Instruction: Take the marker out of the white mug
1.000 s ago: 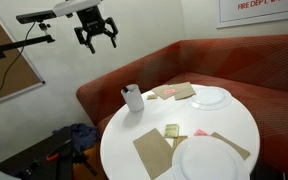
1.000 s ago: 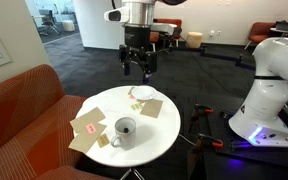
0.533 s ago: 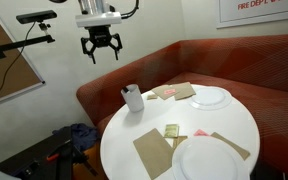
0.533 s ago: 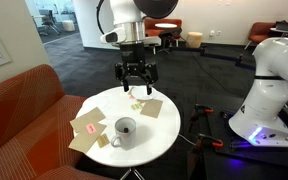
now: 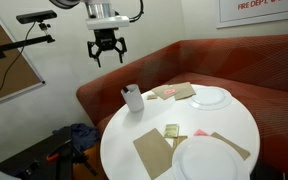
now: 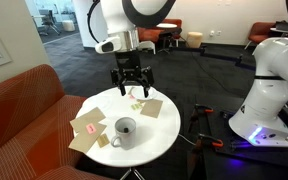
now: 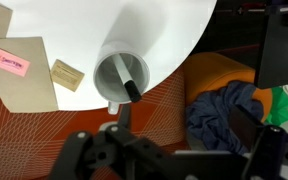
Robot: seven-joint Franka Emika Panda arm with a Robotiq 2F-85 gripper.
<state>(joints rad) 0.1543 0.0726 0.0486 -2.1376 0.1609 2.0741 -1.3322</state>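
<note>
The big round white worktop [image 5: 224, 120] [image 6: 154, 135] fills the middle, and the pincer [image 5: 107, 58] [image 6: 132, 92] hangs high up in the air, opened wide with nothing in it. The white mug [image 5: 133, 98] [image 6: 122, 130] [image 7: 122, 75] stands upright near the rim of the worktop, well below the pincer and far from touching it; in the wrist view it sits a bit to the left of the pincer's middle. The marker [image 7: 124, 78] leans inside the mug, with its dark end against the mug's wall.
</note>
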